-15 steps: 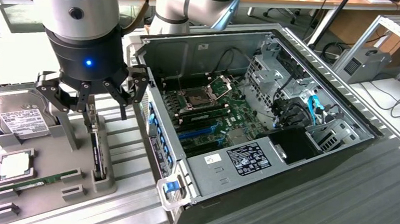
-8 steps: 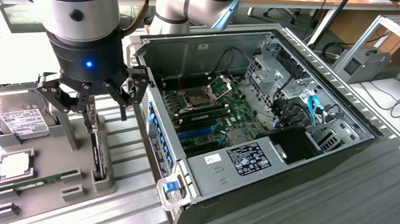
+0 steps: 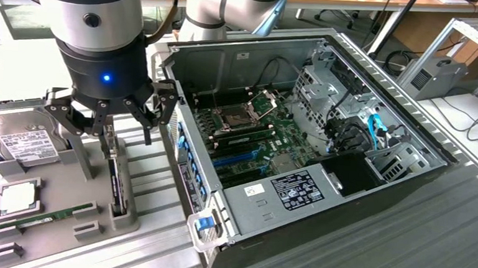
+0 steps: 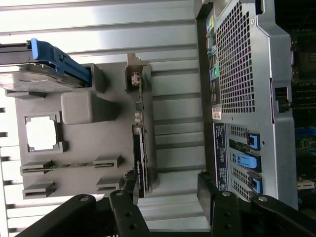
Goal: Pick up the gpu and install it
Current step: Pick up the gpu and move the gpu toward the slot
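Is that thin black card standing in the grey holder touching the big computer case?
Apart. The wrist view shows a strip of bare ribbed table between the gpu and the computer case.

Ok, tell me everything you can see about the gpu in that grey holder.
The gpu is a thin, dark rectangular card standing upright on its long edge in a slot of the grey plastic holder, beside the open computer case. Seen edge-on from the wrist view, it has a silver metal bracket at one end. The open claw hangs above it, not gripping it.
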`<state>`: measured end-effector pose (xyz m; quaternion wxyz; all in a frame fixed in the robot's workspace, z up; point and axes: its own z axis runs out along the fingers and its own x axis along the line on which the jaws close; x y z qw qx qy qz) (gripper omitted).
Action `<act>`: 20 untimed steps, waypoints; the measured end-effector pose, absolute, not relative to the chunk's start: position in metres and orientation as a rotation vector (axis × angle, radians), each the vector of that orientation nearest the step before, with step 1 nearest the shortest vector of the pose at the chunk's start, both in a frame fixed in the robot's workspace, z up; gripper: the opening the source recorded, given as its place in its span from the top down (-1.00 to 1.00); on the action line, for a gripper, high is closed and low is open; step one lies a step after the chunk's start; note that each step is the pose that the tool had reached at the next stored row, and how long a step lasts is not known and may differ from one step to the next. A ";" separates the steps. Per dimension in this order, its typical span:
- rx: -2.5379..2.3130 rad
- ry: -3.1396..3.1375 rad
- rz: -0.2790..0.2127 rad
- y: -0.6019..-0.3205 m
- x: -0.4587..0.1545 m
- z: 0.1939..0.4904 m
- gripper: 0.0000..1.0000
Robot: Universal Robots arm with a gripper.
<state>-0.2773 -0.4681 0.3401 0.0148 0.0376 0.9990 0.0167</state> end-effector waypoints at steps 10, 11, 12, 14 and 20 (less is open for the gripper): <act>0.117 3.109 0.052 -0.468 -0.277 0.338 -0.20; 0.117 3.109 0.052 -0.468 -0.277 0.338 -0.20; 0.117 3.109 0.052 -0.468 -0.277 0.338 -0.20; 0.117 3.109 0.052 -0.468 -0.277 0.337 -0.20; 0.117 3.109 0.052 -0.468 -0.277 0.336 -0.20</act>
